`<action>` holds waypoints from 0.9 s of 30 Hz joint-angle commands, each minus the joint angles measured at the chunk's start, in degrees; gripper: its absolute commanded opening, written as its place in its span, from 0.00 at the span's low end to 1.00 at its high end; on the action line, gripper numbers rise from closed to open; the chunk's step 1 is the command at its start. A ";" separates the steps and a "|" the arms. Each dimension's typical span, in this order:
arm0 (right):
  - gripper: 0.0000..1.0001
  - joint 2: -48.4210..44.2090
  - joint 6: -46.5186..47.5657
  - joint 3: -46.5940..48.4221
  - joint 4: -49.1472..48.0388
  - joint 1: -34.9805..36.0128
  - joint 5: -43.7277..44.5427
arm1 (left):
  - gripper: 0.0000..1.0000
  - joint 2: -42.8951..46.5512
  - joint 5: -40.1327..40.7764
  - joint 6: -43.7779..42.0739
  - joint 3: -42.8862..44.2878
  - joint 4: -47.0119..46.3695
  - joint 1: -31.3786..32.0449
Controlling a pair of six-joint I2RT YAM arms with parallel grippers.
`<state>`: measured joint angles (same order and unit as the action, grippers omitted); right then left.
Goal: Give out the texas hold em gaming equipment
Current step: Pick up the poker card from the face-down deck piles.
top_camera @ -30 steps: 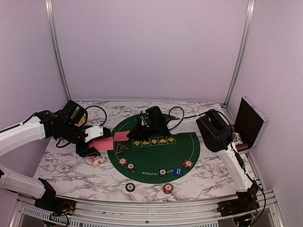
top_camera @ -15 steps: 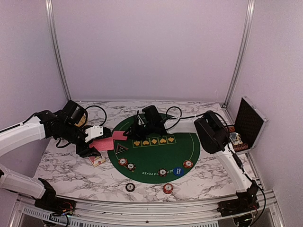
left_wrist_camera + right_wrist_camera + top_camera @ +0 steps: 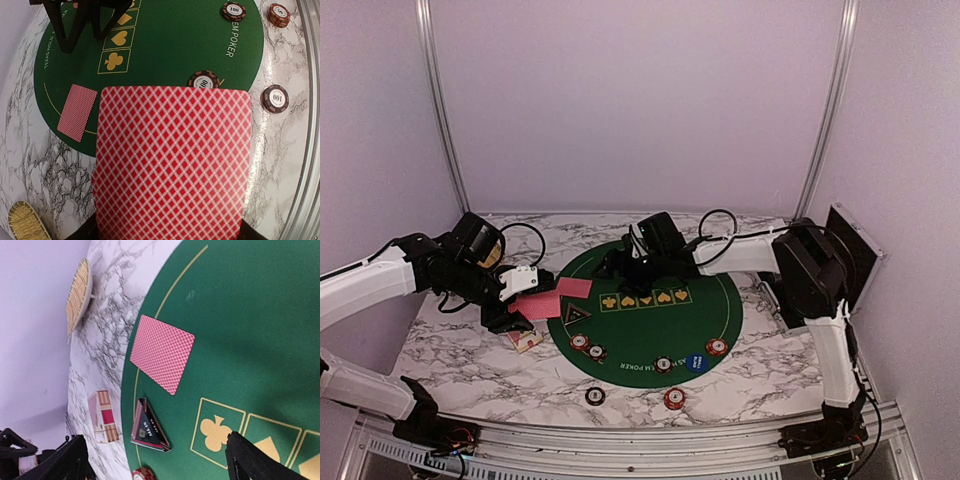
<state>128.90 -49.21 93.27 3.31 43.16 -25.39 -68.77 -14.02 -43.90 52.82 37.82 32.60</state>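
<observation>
One chip (image 3: pixel 275 98) reads 100 — mat (image 3: pixel 165 55) reads POKER

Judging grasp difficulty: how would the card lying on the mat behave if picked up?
The card lies flush on the mat, so it is probably hard to pinch up. It looks thin: likely light and bendy, sliding when pushed.

The bench (image 3: pixel 460 350) reads to me as a glossy, smooth marble-look surface catching the light, while the green mat (image 3: pixel 650 335) on it looks like matt felt cloth. The playing card (image 3: pixel 172 165) filling my left wrist view seems smooth coated paper with a red lattice print, the poker chips (image 3: pixel 275 98) hard plastic with a slight sheen, and the basket (image 3: pixel 79 295) rough tan weave.
</observation>
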 commanded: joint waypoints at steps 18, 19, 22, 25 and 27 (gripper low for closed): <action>0.72 -10.47 -18.79 -16.49 -33.92 10.77 -18.43 | 0.17 0.50 -0.61 0.62 -0.26 -0.12 -0.18; 0.70 -10.27 -18.92 -16.08 -34.04 10.99 -18.66 | 0.17 0.52 -0.54 0.58 -0.26 -0.20 -0.17; 0.69 -10.16 -19.32 -15.69 -34.57 11.52 -19.02 | 0.17 0.49 -0.56 0.61 -0.35 -0.12 -0.17; 0.67 -9.80 -20.04 -15.31 -34.97 11.85 -19.14 | 0.17 0.41 -0.59 0.56 -0.18 -0.18 -0.19; 0.63 -9.16 -20.35 -14.60 -35.03 11.89 -19.42 | 0.17 0.16 -0.68 0.56 -0.09 -0.21 -0.17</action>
<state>118.24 -68.03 75.85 -29.04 54.72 -43.59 -68.79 -14.00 -43.86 52.82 37.76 32.60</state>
